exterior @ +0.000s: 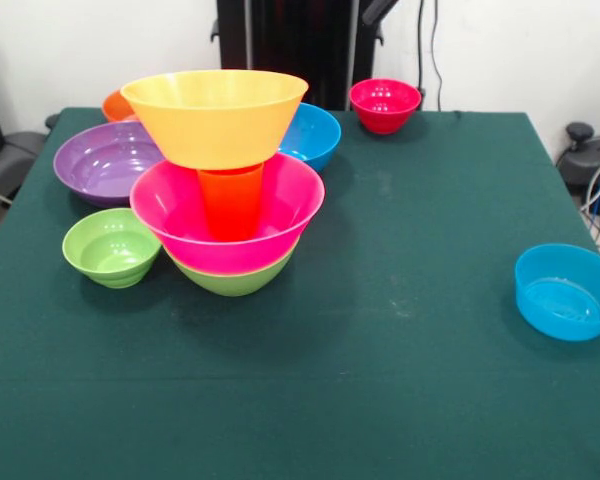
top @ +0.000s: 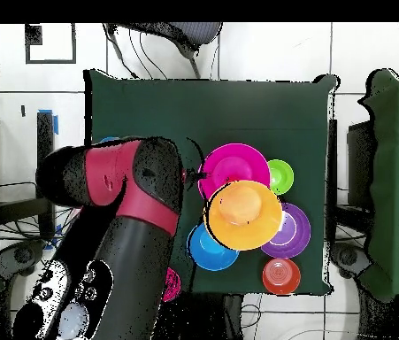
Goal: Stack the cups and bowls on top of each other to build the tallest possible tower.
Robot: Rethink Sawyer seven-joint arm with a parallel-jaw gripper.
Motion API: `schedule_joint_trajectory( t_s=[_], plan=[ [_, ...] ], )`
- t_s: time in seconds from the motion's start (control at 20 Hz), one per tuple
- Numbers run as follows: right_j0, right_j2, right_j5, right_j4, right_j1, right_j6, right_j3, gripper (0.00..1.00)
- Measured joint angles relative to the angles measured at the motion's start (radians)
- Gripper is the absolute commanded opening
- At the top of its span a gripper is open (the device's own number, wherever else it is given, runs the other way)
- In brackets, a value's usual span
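Observation:
The tower stands left of the table's middle. A green bowl (exterior: 236, 280) is lowest, with the large pink bowl (exterior: 180, 215) (top: 238, 159) nested in it. The orange cup (exterior: 230, 200) stands upright in the pink bowl. The large orange bowl (exterior: 215, 115) (top: 242, 212) rests on the cup. Loose around it are a purple bowl (exterior: 100, 160) (top: 296, 232), a small green bowl (exterior: 110, 247) (top: 280, 175), a medium blue bowl (exterior: 315, 135) (top: 210, 251) and a small orange bowl (exterior: 116, 104) (top: 280, 275). The gripper shows in the overhead view.
A small red bowl (exterior: 384, 104) (top: 172, 285) sits at the table's far edge. A blue bowl (exterior: 565, 292) sits alone near the right edge. In the overhead view the red and black arm (top: 136, 190) hangs beside the tower, over the green table (top: 149, 97).

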Motion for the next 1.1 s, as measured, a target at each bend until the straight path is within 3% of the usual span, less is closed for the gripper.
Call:
schedule_joint_trajectory(
  t_s=[1.1],
  plan=[
    [0.002,0.0,-0.142,0.0,0.078,0.001,0.039,1.0]
  ],
)
